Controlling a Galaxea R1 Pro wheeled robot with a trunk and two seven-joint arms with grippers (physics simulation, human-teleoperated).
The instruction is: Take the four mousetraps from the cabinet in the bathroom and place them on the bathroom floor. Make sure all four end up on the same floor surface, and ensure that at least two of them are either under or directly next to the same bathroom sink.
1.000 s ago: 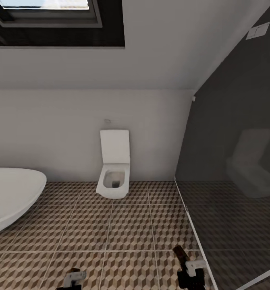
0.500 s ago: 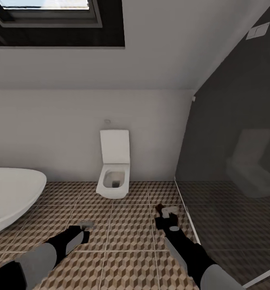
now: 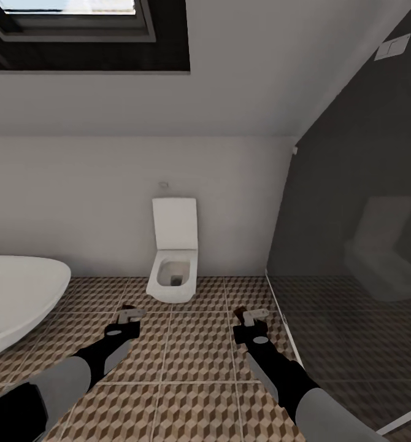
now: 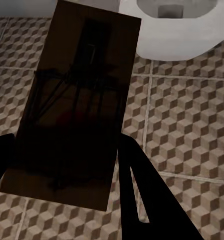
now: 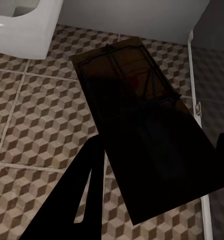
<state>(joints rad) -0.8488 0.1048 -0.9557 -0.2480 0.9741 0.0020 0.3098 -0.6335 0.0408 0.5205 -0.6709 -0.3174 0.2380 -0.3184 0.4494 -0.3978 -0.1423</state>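
Observation:
My left gripper [image 3: 129, 315] hangs over the bathroom floor [image 3: 196, 350], left of and just in front of the toilet. In the left wrist view it [image 4: 66, 142] is shut on a mousetrap [image 4: 71, 110], a dark brown board with wire held flat between the fingers [image 4: 142, 195]. My right gripper [image 3: 253, 317] is level with it, close to the dark glass wall. There it [image 5: 162, 142] is shut on a second mousetrap [image 5: 142, 120] with a red spot. Both traps are above the cube-pattern tiles [image 4: 192, 125]. The cabinet and the sink are out of view.
A white square toilet [image 3: 173, 258] stands against the back wall between the arms. A white bathtub [image 3: 15, 294] fills the left. The dark glass shower wall [image 3: 359, 276] with a pale bottom rail [image 5: 196, 100] closes off the right side.
Both arms have stretched forward from the bottom edge of the head view toward the toilet, carrying their mousetraps. The camera has not moved.

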